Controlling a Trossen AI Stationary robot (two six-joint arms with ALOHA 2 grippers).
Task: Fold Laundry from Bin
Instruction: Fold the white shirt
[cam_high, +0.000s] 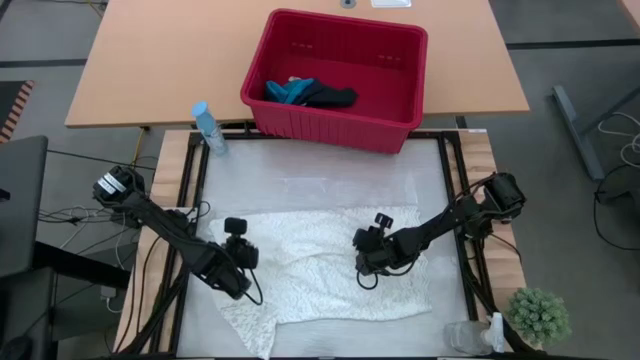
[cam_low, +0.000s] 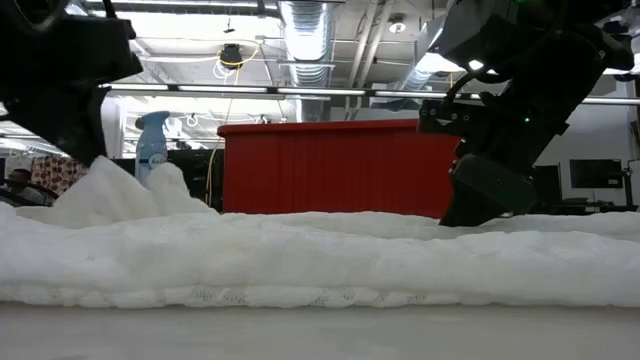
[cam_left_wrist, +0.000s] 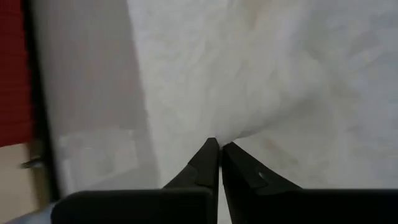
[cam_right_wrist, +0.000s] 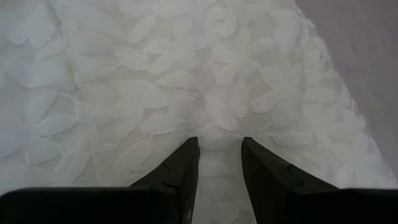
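- On my left, the left gripper (cam_high: 237, 262) is moving raised above the left part of the white lacy cloth (cam_high: 320, 265); its jaws are pressing together with a tuck of that cloth pinched at their tips, and the low view shows a small peak of fabric rising under that arm.
- The cloth is lying spread across the desk (cam_high: 330, 175) in front of me, its long axis running left to right between the two arms, with a ragged flap trailing toward the near left corner.
- Behind it, the red bin (cam_high: 400, 90) is standing on the far side, well apart from both arms; the dark navy piece (cam_high: 335, 97) and the small teal piece (cam_high: 290, 92) are resting inside it, touching each other.
- A spray bottle (cam_high: 208, 128) is standing just beside the bin's left corner.
- On my right, the right gripper (cam_high: 372, 256) is resting on the cloth's right half; its jaws are standing partly apart, tips down on the lace, and I am seeing nothing gathered between them.
- I am judging that the coming fold turns on this: the cloth stretches away to the right from the left grip, so the right arm, nearer that free end, needs its own hold first.
- At the near right corner, a small potted plant (cam_high: 538, 315) is sitting clear of the work.
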